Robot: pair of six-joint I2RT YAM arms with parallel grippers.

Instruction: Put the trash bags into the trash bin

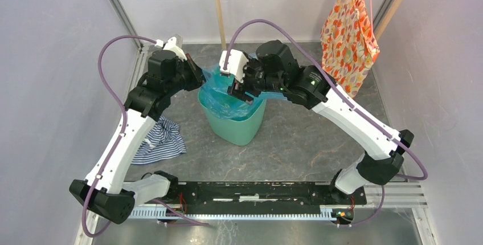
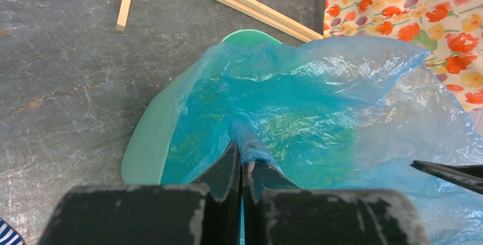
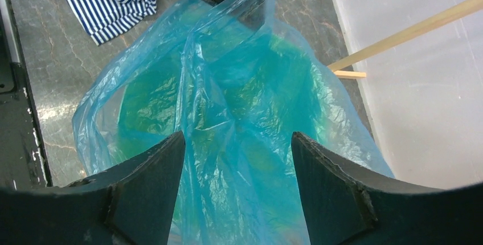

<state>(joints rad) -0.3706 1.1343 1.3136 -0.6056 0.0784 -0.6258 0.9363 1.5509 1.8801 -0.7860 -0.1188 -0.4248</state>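
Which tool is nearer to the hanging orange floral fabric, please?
Right. The right tool sits open over the trash bin, on the side toward the orange floral fabric; the left tool, shut on the trash bag, is at the bin's opposite rim, farther away.

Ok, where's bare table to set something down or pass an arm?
Free: between the trash bin and near rail, right of the striped cloth. Crowded: over the bin, where left gripper, right gripper and trash bag meet; floral fabric hangs far right.
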